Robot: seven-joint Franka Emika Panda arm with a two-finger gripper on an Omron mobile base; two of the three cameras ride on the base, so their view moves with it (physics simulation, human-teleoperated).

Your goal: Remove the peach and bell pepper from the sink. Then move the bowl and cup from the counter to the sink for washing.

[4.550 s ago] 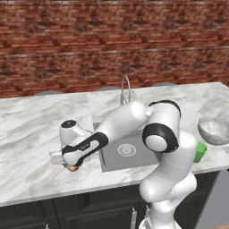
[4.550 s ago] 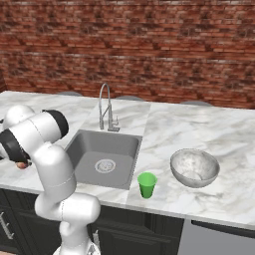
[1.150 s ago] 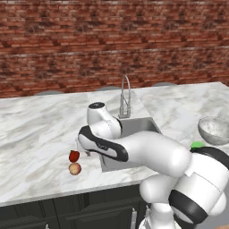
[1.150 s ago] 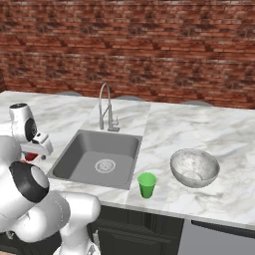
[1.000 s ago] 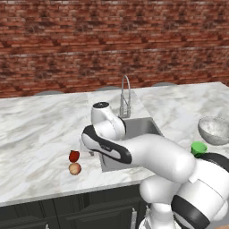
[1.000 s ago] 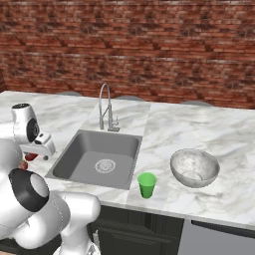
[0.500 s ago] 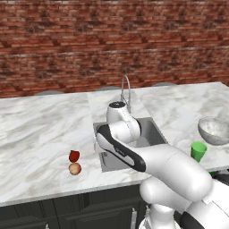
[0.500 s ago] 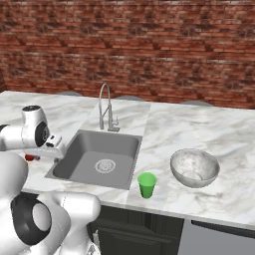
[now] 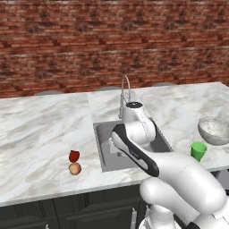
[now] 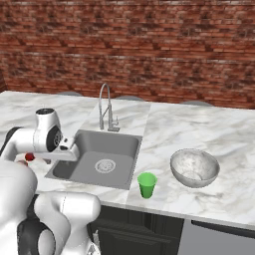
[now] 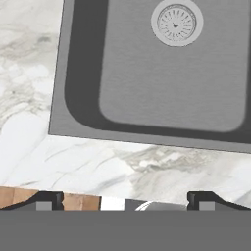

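Note:
The peach (image 9: 74, 168) and the dark red bell pepper (image 9: 74, 155) lie one behind the other on the counter (image 9: 40, 134), left of the sink (image 9: 103, 154). The pepper (image 10: 30, 157) peeks out by my arm in the right base view. The sink basin (image 11: 171, 73) holds nothing but its drain (image 11: 177, 22). My gripper (image 11: 125, 200) hangs open over the sink's left part, with nothing between its fingertips (image 11: 49, 198). The silvery bowl (image 10: 194, 167) and the green cup (image 10: 146, 185) stand on the counter right of the sink.
The arched chrome faucet (image 10: 105, 105) rises behind the sink, close to my arm. A brick wall (image 10: 149, 45) backs the counter. The cup (image 9: 198, 150) stands near the counter's front edge, with the bowl (image 9: 214, 129) just behind it.
My arm has swung right, from beside the fruit on the counter to over the sink. The gripper stays open. The peach and the bell pepper have not moved.

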